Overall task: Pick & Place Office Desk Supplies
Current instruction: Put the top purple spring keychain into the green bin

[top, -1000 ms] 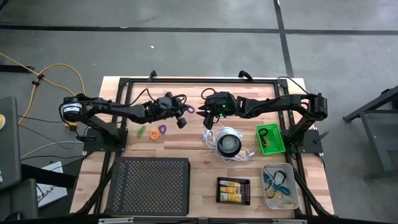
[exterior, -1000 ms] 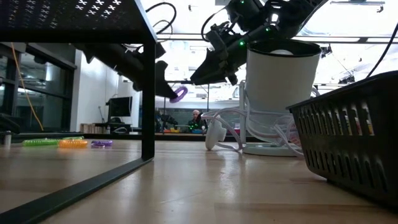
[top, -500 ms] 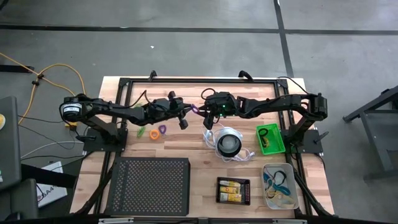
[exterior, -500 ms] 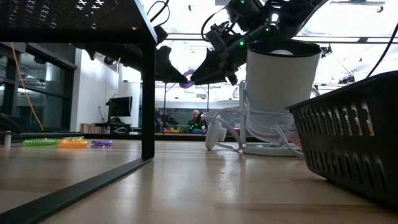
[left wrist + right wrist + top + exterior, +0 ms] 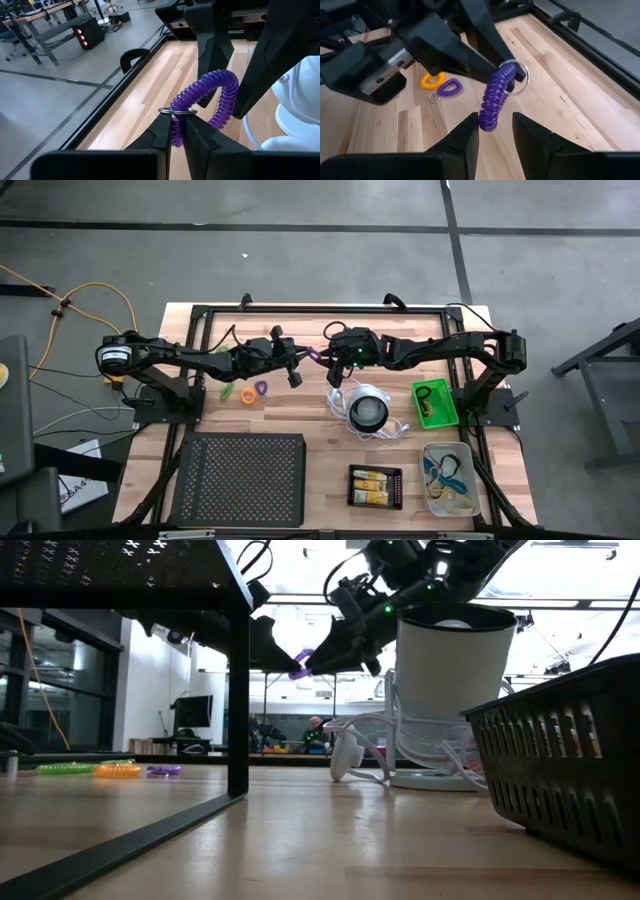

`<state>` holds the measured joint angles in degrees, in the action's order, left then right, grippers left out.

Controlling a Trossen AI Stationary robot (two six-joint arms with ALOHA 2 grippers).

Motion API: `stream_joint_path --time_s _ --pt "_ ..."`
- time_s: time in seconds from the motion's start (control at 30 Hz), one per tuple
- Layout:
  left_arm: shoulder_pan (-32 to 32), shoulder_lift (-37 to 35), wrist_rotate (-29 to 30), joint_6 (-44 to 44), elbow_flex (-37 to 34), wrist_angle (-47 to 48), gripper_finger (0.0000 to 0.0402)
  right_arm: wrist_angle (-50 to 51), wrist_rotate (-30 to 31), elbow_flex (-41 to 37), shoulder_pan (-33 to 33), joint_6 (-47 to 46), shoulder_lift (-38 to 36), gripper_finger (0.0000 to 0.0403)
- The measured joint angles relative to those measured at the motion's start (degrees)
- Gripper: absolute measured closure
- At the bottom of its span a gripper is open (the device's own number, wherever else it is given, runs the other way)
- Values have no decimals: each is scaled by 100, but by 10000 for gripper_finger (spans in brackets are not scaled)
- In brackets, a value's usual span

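Left hand (image 5: 172, 132) pinches a purple coiled loop (image 5: 210, 97) aloft; right hand (image 5: 492, 132), fingers parted, flanks its lower end above the worktop (image 5: 560, 85).

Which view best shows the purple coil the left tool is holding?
The left wrist view: the purple coil is large and near the middle, pinched by the left tool. The right wrist view shows it between open fingers; high and low views show a speck.

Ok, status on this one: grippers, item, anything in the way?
Left gripper shut on purple coil, mid-air. Right gripper open, fingers either side of the coil's free end. Nothing between them.
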<state>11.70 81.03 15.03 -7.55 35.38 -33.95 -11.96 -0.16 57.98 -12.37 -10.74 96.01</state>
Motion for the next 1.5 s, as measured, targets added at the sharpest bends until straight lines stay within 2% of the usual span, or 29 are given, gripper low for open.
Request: stream_joint_path --time_s 0.3,0.83,1.27,1.5 --pt "0 -2 0 -39 0 -8 375 -641 16 0 -1 -63 0 296" --pt "2 -4 4 -208 2 -300 375 -626 13 0 0 -153 2 298" --pt "0 -4 -4 -433 2 -298 375 -460 -2 0 -1 -151 2 387" --pt "0 -4 -9 -444 2 -296 375 -456 15 0 1 -151 2 381"
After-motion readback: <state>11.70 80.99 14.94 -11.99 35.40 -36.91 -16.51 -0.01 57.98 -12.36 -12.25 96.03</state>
